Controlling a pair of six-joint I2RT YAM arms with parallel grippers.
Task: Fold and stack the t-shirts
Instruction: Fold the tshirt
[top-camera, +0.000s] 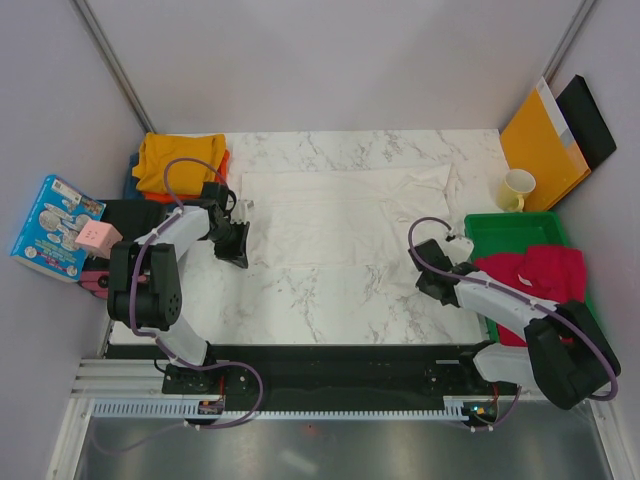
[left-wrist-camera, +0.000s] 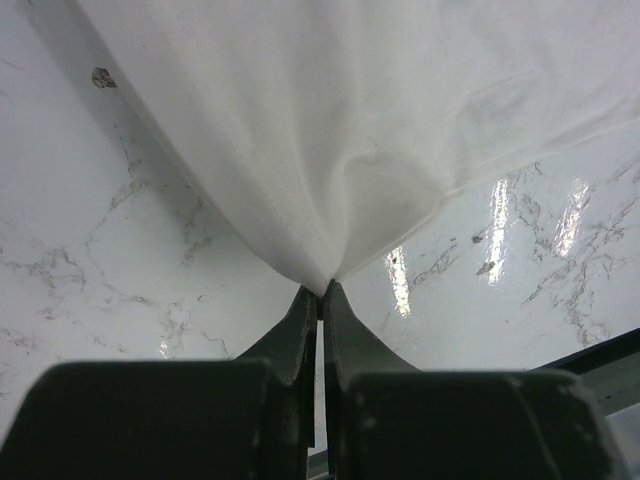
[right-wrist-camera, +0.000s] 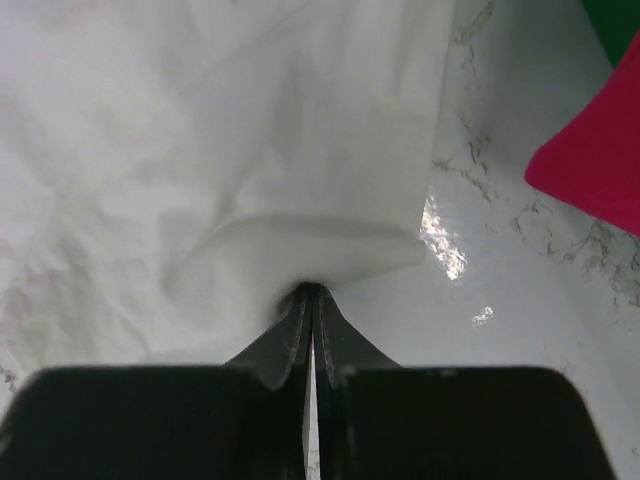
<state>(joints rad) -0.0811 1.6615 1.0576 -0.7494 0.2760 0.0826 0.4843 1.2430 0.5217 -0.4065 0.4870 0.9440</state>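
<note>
At either side edge of the cloth, left jaws and right jaws each pressed together on a thin pinch of white t-shirt (top-camera: 330, 215) | risk: so small a bite could slip out, or uneven pulls could skew the fold | shirt lay spread on marble tabletop (top-camera: 330, 300); crimson t-shirt (top-camera: 540, 270) draped over green tray (top-camera: 500, 228) at right; grey walls around

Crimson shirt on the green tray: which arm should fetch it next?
Right. The crimson shirt lies beside the right end effector; the left end effector is across the table, and both pinch the white shirt.
</note>
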